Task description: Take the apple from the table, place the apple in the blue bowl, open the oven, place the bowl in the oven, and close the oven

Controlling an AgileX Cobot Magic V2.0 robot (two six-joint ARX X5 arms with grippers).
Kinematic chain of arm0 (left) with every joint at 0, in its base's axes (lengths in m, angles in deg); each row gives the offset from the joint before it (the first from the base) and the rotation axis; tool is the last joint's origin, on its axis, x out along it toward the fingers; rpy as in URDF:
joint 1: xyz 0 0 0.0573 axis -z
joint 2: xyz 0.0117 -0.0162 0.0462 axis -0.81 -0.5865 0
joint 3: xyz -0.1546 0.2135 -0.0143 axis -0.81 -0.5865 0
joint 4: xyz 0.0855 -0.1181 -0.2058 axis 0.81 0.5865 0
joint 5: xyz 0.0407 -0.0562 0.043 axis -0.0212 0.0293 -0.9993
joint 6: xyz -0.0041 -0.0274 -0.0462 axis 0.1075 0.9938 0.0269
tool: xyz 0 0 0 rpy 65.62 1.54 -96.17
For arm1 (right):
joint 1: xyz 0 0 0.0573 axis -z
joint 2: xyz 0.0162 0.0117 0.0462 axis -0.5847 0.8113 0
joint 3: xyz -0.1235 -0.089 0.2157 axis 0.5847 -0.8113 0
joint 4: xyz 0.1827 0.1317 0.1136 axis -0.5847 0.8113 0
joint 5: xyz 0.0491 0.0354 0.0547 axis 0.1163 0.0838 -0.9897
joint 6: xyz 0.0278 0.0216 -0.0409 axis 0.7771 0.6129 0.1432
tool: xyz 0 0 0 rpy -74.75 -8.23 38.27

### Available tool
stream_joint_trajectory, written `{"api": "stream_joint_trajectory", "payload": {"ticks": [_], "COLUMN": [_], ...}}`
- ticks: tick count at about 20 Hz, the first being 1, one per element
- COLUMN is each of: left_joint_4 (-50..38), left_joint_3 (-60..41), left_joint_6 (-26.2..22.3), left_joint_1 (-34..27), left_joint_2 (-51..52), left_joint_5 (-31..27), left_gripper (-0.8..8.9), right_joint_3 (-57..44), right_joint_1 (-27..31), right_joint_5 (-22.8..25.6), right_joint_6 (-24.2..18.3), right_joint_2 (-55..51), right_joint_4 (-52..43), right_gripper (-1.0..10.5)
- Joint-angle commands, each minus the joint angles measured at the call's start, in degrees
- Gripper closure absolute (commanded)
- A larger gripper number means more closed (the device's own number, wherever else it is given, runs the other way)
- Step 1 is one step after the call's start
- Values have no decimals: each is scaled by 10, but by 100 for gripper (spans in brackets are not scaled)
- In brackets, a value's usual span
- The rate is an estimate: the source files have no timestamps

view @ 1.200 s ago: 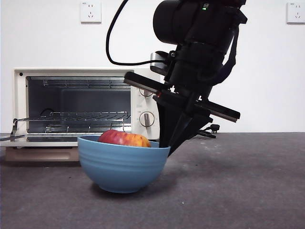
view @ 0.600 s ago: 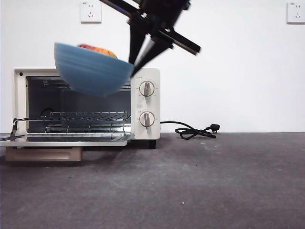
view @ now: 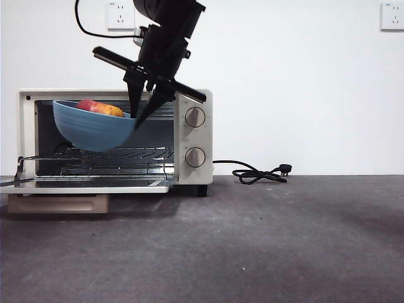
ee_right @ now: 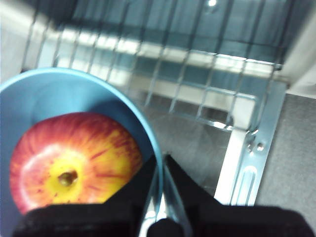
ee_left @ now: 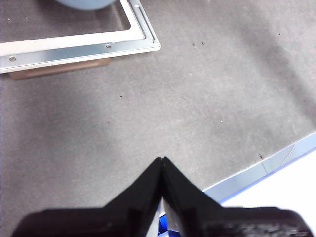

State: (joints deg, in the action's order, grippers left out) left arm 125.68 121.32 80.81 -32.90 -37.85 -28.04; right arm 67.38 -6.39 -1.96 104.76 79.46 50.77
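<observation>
The blue bowl (view: 91, 129) hangs tilted in the open mouth of the oven (view: 192, 136), just above its wire rack (view: 120, 153). The red and yellow apple (view: 100, 108) lies inside it. My right gripper (view: 137, 120) comes down from above and is shut on the bowl's right rim. In the right wrist view the apple (ee_right: 74, 165) fills the bowl (ee_right: 29, 94), and my right gripper (ee_right: 162, 163) pinches the rim with the rack (ee_right: 197, 84) beyond. My left gripper (ee_left: 162, 160) is shut on nothing above the table (ee_left: 197, 98), near the table's front edge.
The oven door (view: 88, 185) lies folded down flat on the table in front of the oven. A black cord (view: 255, 173) trails to the right of the oven. A blue strip (ee_left: 266, 165) marks the table's edge near the left gripper.
The right gripper lifted the bowl with the apple off the table, swung it left, then lowered it from in front of the oven's top into the open mouth.
</observation>
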Motion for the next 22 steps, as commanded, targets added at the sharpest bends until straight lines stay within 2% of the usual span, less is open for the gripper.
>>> {"api": "stream_joint_trajectory", "payload": {"ticks": [1,6,13,15,22], "left_joint_4": [-2,-2,-1,-1,1], "left_joint_3": [-5,-5,-5,-5,-5], "left_joint_6": [-3,-5,-5,-5,-5], "left_joint_1": [1,1,1,1,1], "left_joint_2": [2,2,2,2,2], "left_joint_5": [-1,-1,-1,-1,-1], "left_gripper": [818,818,818,818,818], "right_joint_3": [6,6,6,6,6], "right_joint_1": [3,15,26,29,32], "right_joint_5": [12,40,77,90,83], "right_joint_6": [46,96,141,144,147], "right_joint_2": [10,10,18,19,35], "right_joint_4": [-21,-48,-63,-59,-53], "right_gripper": [959,958,958,958,958]}}
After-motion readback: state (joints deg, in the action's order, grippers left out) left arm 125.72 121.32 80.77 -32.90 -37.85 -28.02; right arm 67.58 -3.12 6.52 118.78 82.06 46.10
